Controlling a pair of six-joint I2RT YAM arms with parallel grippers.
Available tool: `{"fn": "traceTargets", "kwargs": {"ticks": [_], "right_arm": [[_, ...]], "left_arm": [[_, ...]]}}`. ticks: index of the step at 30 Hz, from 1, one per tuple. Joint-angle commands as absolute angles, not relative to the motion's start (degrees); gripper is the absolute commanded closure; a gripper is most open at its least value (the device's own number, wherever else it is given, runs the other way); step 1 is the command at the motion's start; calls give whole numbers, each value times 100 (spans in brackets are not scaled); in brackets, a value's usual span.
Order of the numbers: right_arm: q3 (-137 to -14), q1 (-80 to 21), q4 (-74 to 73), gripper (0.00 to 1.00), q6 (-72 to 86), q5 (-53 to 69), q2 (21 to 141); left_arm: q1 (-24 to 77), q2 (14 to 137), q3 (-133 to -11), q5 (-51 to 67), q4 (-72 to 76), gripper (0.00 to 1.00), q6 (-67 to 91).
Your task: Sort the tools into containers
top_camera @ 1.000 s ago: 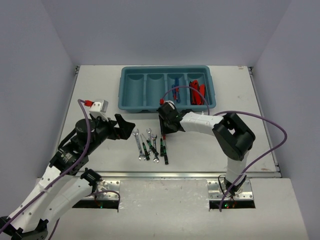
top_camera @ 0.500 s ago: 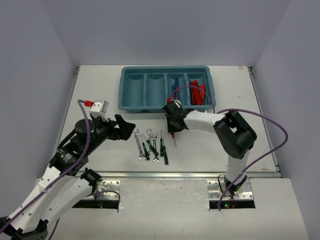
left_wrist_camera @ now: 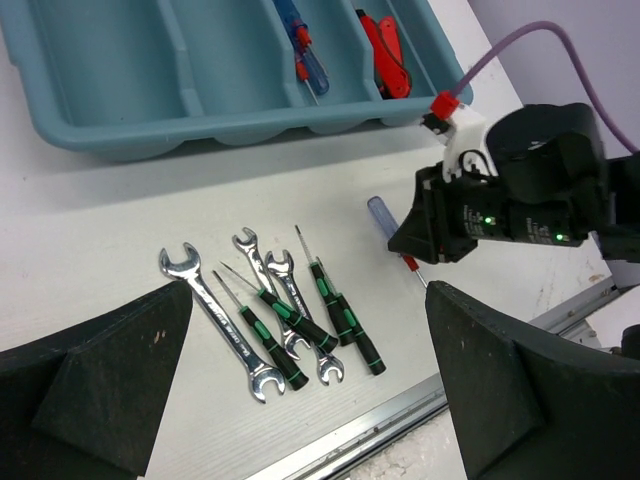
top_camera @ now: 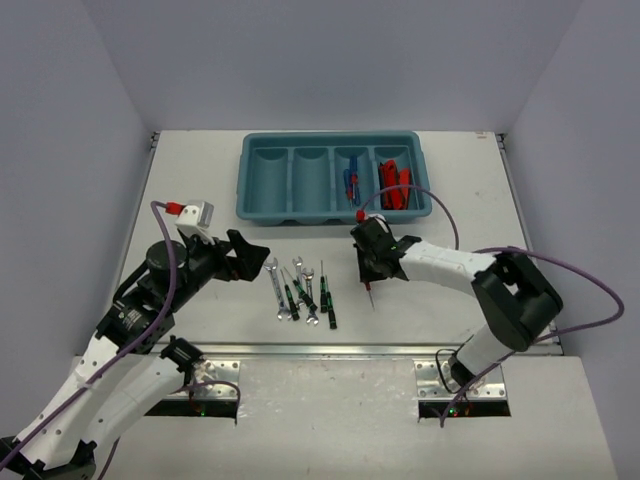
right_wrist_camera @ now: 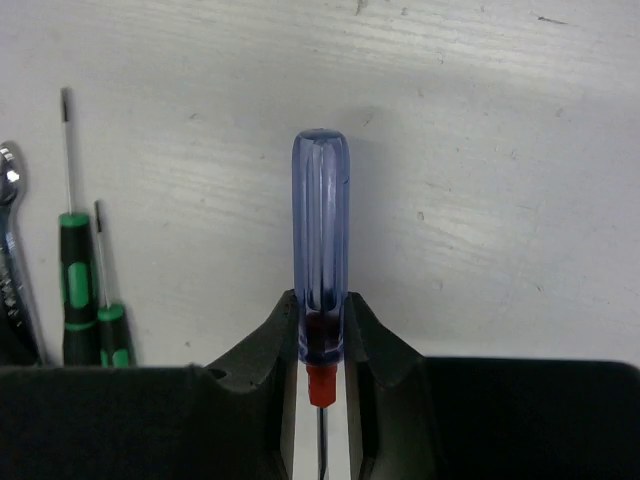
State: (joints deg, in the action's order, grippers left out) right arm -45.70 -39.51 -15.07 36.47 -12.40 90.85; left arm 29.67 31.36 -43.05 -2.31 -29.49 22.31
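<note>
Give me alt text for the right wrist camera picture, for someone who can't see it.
The right gripper pinches a blue-handled screwdriver near its red collar, the clear blue handle pointing away over the white table. At the left edge lie two green-black drivers and part of a silver wrench.

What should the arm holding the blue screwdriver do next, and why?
Probably lift it and carry it over the tray, to the third compartment from the left. The right gripper has its jaws closed on the blue screwdriver by the handle, and other blue screwdrivers already lie in that compartment, so it likely belongs there.
</note>
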Motion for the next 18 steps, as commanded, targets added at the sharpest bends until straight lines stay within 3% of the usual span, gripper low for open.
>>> {"fn": "traceTargets", "kwargs": {"ticks": [1, 5, 9, 14, 18], "right_arm": [[-4236, -3817, -1251, 100, 3470, -804, 7811], [-4061, -3488, -1319, 100, 3409, -257, 6937], [-4456, -3044, -1450, 100, 3164, -88, 6865], [-6051, -2439, -1637, 100, 2837, 232, 8137], [-8439, -2149, -2249, 100, 2553, 141, 9790]], "left_arm": [[2971, 3065, -4289, -231, -2672, 0, 2191], [2971, 2925, -4280, -324, -2682, 0, 2220], [2965, 2731, -4269, -565, -2704, 0, 2291], [2962, 2628, -4263, -781, -2742, 0, 2337], [2949, 2737, -4277, -782, -2757, 0, 2329]]}}
